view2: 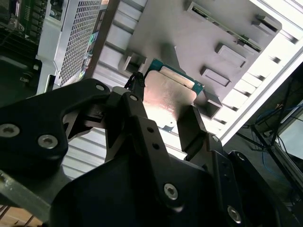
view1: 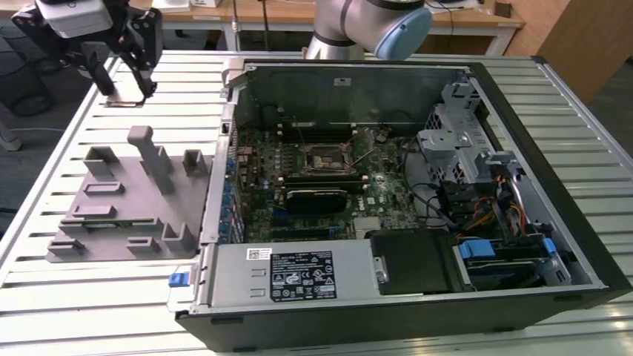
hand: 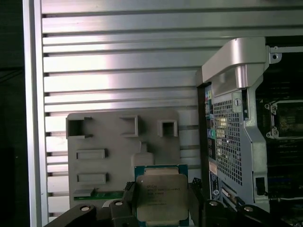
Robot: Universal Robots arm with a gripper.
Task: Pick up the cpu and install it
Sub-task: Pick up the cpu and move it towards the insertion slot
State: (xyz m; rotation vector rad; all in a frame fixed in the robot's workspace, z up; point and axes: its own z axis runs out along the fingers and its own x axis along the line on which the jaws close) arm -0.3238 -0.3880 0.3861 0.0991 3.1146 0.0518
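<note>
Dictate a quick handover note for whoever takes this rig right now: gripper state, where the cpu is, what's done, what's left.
Gripper: shut on the cpu, fingers on two opposite edges.
Cpu: held in the air over the slatted table, clear of the grey fixture plate.
Motherboard socket: looks empty.
Done: cpu picked up.
Left: cpu not yet in the socket.

You see the cpu [view2: 165,99] with a smooth, silvery metal top that catches a soft glare, edged in green board. The gripper [view2: 163,113] looks matt black, dotted with bright metal screw heads. The fixture plate [view1: 118,215] is dull grey plastic. The table [view1: 79,297] is ribbed bare metal with a satin sheen. The computer case [view1: 396,326] has a matt black shell.
</note>
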